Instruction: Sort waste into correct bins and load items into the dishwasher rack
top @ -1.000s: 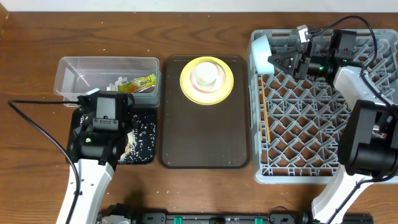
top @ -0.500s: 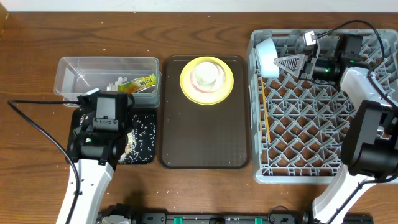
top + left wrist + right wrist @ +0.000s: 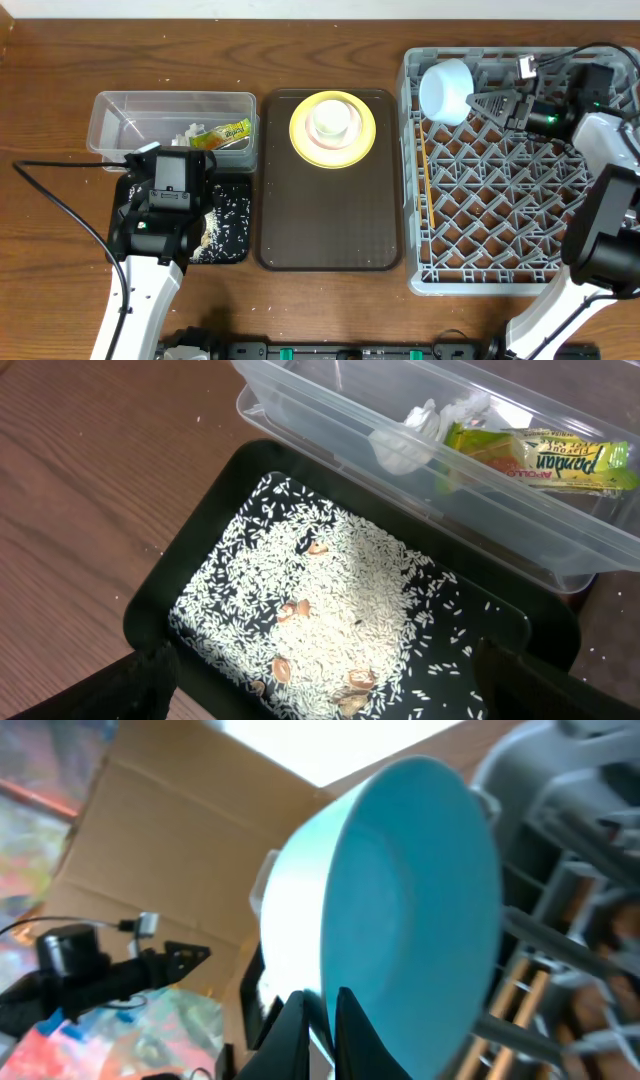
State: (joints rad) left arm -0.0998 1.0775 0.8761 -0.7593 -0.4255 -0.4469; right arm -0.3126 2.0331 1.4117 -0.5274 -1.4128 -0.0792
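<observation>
My right gripper (image 3: 474, 103) is shut on the rim of the light blue bowl (image 3: 445, 90), which it holds tipped on its side over the back left corner of the grey dishwasher rack (image 3: 500, 200). The right wrist view shows both jaws (image 3: 322, 1020) pinching that bowl (image 3: 400, 900). Chopsticks (image 3: 427, 185) lie in the rack. A yellow plate (image 3: 298, 128) carries a pink bowl (image 3: 333, 142) and a white cup (image 3: 331, 115). My left gripper (image 3: 170, 165) hangs open over the black tray (image 3: 200, 490) of rice (image 3: 350, 590). The clear tub (image 3: 330, 420) holds the wrapper (image 3: 540, 455) and the tissue (image 3: 420, 430).
A dark brown serving tray (image 3: 330, 230) lies between the bins and the rack, with the plate stack at its far end. Brownish scraps (image 3: 300, 610) are mixed into the rice. The right arm reaches across the rack's right side. Cardboard shows behind the bowl in the right wrist view.
The right gripper has drawn back to the right with the light blue bowl, carrying it further over the rack. The left arm has not moved.
</observation>
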